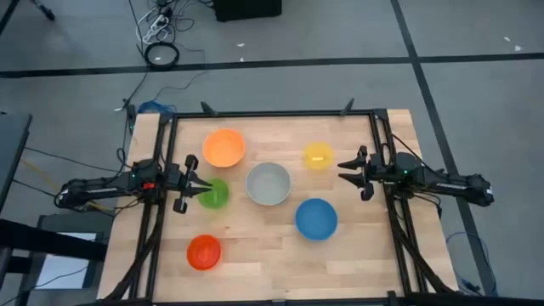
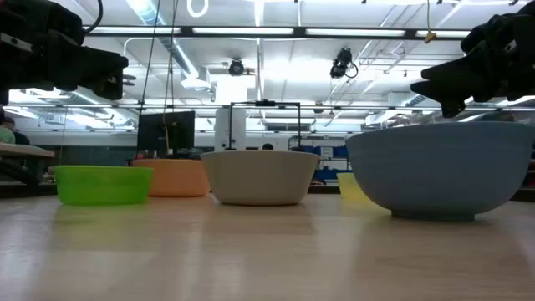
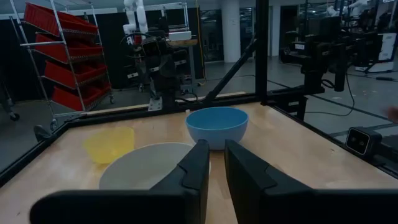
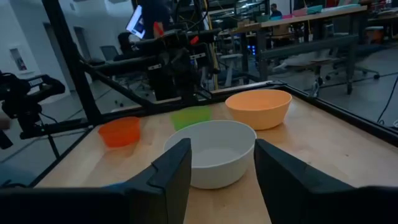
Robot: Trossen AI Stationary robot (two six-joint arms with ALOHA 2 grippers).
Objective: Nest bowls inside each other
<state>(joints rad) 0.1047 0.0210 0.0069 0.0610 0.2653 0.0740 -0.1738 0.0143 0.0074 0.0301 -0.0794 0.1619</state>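
Six bowls rest on their bases on the wooden table: orange [image 1: 224, 147], yellow [image 1: 318, 155], grey [image 1: 269, 184], green [image 1: 219, 195], blue [image 1: 316, 218] and red-orange [image 1: 204, 252]. None sits inside another. My left gripper [image 1: 206, 189] hangs over the green bowl's left rim, well above it in the low view [image 2: 117, 71]. Its fingers are a narrow gap apart [image 3: 216, 180] with nothing between them. My right gripper [image 1: 342, 168] hovers to the right of the yellow bowl, high over the table [image 2: 430, 84]. It is partly open and points toward the grey bowl [image 4: 214, 149].
A black frame [image 1: 272, 113] runs along the table's far edge and down both sides, where the arms are mounted. Bare wood lies along the near edge between the red-orange and blue bowls. Cables [image 1: 160, 53] lie on the floor beyond the table.
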